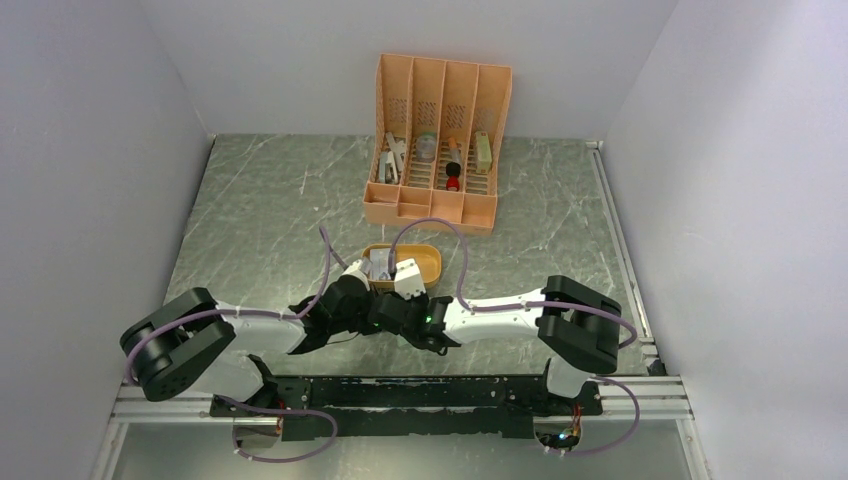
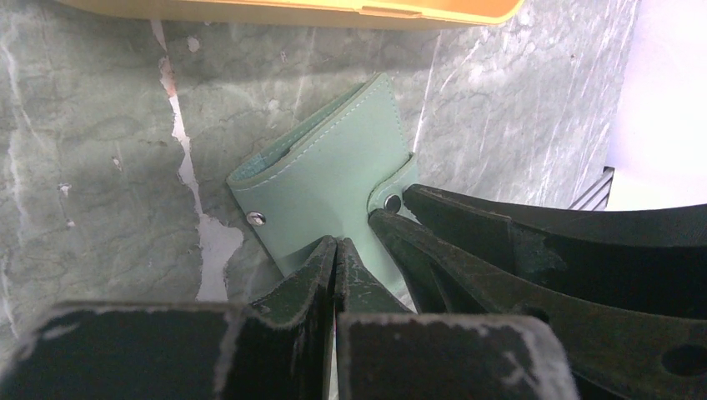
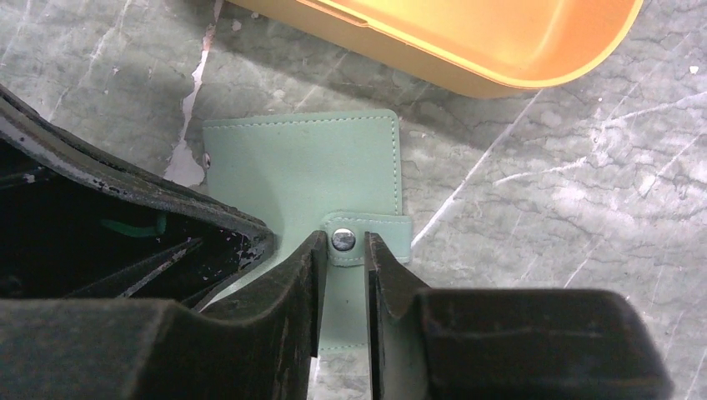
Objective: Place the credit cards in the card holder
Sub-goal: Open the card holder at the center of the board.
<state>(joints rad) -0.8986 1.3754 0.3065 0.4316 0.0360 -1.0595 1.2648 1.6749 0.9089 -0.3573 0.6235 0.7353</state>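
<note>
Left tool (image 2: 336,250) closed on card holder (image 2: 325,167) face; right tool (image 3: 343,246), opposing, slightly apart astride strap (image 3: 385,237).

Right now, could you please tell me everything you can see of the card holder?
The card holder is a pale green, leather-like wallet with stitched edges, folded shut, lying on the marbled table beside the orange tray. A strap tab carries a metal snap; another stud sits near the opposite edge. The left gripper rests shut on its face; the right gripper has its jaws either side of the tab.
</note>
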